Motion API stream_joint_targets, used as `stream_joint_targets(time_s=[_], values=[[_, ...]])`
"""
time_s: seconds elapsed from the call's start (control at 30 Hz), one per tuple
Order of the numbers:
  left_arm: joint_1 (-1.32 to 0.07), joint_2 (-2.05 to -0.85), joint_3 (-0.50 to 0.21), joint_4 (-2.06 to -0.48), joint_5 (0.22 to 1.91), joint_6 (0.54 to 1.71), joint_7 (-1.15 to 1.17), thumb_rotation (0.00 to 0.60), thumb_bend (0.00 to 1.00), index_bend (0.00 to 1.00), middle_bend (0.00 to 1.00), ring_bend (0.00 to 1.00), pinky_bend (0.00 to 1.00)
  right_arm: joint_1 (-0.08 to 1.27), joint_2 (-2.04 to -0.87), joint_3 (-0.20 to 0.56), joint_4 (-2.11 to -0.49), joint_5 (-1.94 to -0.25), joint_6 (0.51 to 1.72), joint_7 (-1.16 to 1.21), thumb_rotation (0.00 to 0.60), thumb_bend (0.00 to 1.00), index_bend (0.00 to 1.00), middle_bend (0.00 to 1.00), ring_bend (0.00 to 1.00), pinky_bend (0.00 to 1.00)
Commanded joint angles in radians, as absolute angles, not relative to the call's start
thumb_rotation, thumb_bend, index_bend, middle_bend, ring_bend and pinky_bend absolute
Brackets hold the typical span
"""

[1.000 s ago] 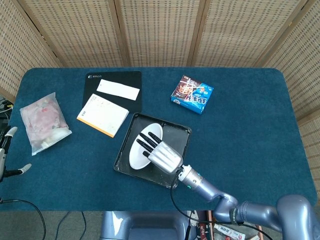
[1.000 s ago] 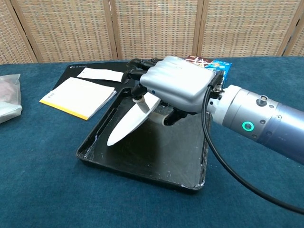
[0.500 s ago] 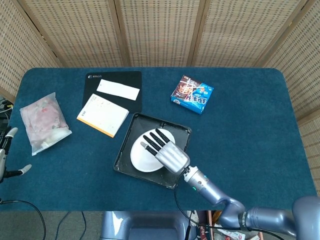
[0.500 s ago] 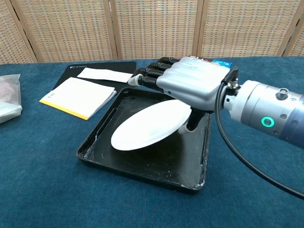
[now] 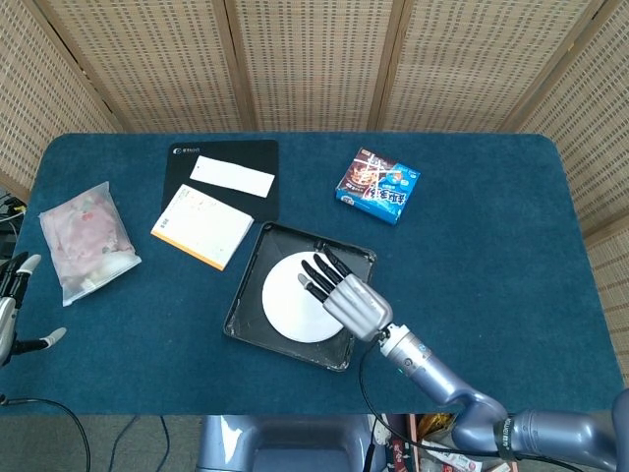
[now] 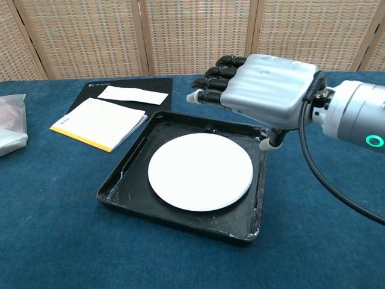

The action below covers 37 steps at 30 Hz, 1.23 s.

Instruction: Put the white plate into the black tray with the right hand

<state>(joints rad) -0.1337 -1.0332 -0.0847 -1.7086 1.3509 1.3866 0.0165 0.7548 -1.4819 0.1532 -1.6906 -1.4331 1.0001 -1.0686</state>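
White plate (image 6: 200,171) flat in black tray (image 6: 123,175); right robot hand (image 6: 264,90) above, spread, empty; careless withdrawal risks clipping tray's far-right rim.

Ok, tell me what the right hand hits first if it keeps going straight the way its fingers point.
Probably nothing close: the right hand hovers open above the white plate, fingers aimed up-left over the black tray. Beyond lies the yellow-edged notepad, though it likely passes above it; height is unclear.
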Motion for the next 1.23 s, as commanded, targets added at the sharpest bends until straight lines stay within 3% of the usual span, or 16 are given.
stream_joint_targets(time_s=[0.03, 0.27, 0.47, 0.93, 1.23], values=[[-0.134, -1.031, -0.089, -1.702, 1.342, 1.384, 0.004, 0.600, 0.00, 0.00, 0.00, 0.00, 0.00, 0.781, -1.510, 0.165, -1.699, -1.416, 1.007, -1.157, 0.600, 0.00, 0.00, 0.00, 0.00, 0.00], [-0.130, -1.027, -0.091, -1.693, 1.347, 1.392, -0.014, 0.600, 0.00, 0.00, 0.00, 0.00, 0.00, 0.752, -1.443, 0.149, -1.699, -1.447, 1.069, -1.121, 0.600, 0.00, 0.00, 0.00, 0.00, 0.00], [-0.118, -1.026, -0.078, -1.700, 1.381, 1.417, -0.017, 0.600, 0.00, 0.00, 0.00, 0.00, 0.00, 0.646, -1.324, 0.074, -1.559, -1.594, 1.233, -0.801, 0.600, 0.00, 0.00, 0.00, 0.00, 0.00], [-0.099, -1.044, -0.057, -1.709, 1.431, 1.458, 0.024, 0.600, 0.00, 0.00, 0.00, 0.00, 0.00, 0.319, -1.254, 0.016, -1.476, -1.485, 1.531, -0.315, 0.600, 0.00, 0.00, 0.00, 0.00, 0.00], [-0.090, -1.050, -0.050, -1.710, 1.445, 1.471, 0.031, 0.600, 0.00, 0.00, 0.00, 0.00, 0.00, 0.205, -1.244, 0.003, -1.456, -1.463, 1.596, -0.170, 0.600, 0.00, 0.00, 0.00, 0.00, 0.00]])
